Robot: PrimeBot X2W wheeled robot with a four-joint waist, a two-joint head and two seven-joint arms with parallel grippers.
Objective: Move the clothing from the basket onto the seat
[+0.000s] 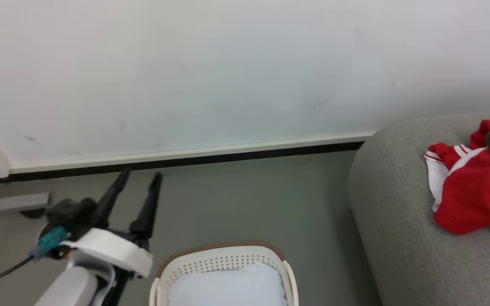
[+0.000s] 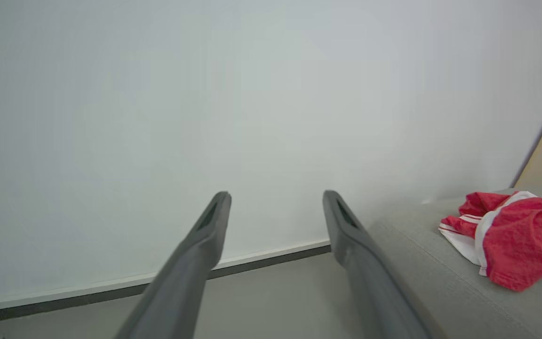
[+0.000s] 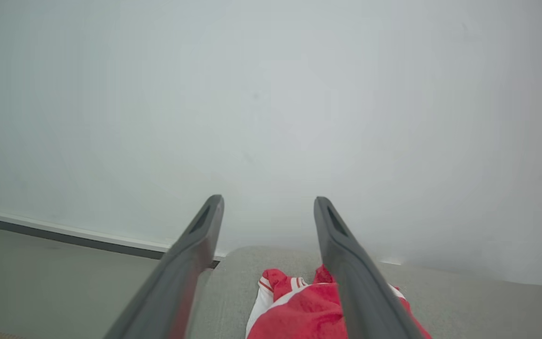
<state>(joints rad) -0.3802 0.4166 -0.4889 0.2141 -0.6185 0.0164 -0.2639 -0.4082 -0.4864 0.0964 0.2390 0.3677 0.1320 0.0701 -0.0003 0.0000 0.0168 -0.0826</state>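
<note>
Clothing (image 1: 462, 191) is on the seat (image 1: 398, 238), lying as a crumpled red-and-white heap on the top cushion surface near the seat's rounded left end. It has no clean long axis (the bundle is bunched up, and the head view's right edge cuts it off). In the head view, the red cuff with striped trim and a white panel beside it point left, toward the basket side, and the red bulk sits to the right of them. The right gripper (image 3: 267, 201) is spread wide with nothing between its fingers. It hangs over the heap, and in its wrist view the right-hand finger crosses in front of the red fabric. I can't tell whether it touches. The left gripper (image 2: 276, 195) is also wide open and empty, aimed at the white wall (image 1: 228, 63) above the grey floor (image 1: 249, 199), well clear of the seat. The basket (image 1: 223, 257) stands on the floor between the left arm and the seat, apart from both, with a pale bluish-white pad (image 1: 228, 287) lying in it.
</note>
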